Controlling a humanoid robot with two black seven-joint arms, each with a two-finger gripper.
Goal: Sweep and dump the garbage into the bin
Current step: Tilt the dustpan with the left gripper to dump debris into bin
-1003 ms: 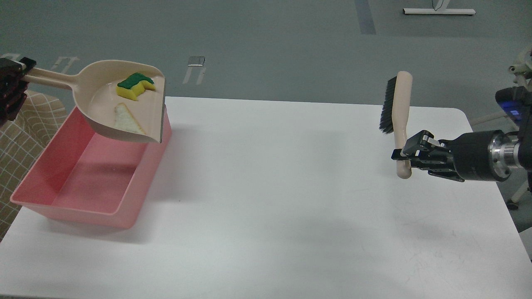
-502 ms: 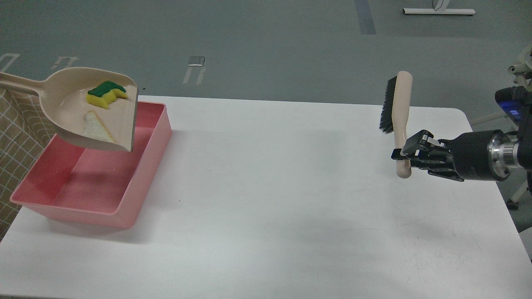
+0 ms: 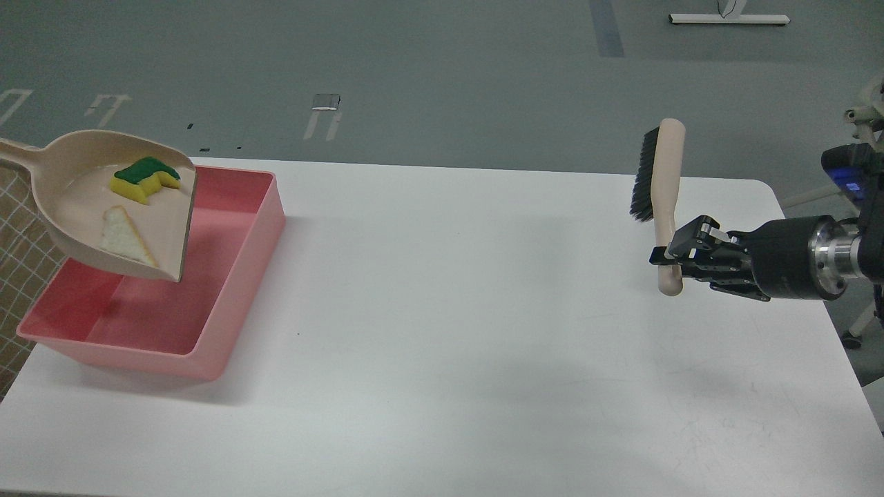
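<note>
The beige dustpan (image 3: pixel 83 207) hangs in the air over the pink bin (image 3: pixel 228 290) at the table's left. It carries the garbage: a yellow spongy chunk with a green top (image 3: pixel 145 178) and a whitish triangular slice (image 3: pixel 123 238). The dustpan's handle runs off the left edge, and my left gripper is out of view. My right gripper (image 3: pixel 671 259) is shut on the lower handle of the brush (image 3: pixel 664 183). It holds the brush upright above the table's right side, black bristles facing left.
The white table (image 3: pixel 456 331) spans the view, its right edge near my right arm. A checked beige fabric (image 3: pixel 14 276) lies beside the bin at the far left. Grey floor lies beyond the table.
The dustpan with both scraps has moved left and down over the bin. My left gripper, seen a second ago, has left the view. The right arm and brush have not moved.
</note>
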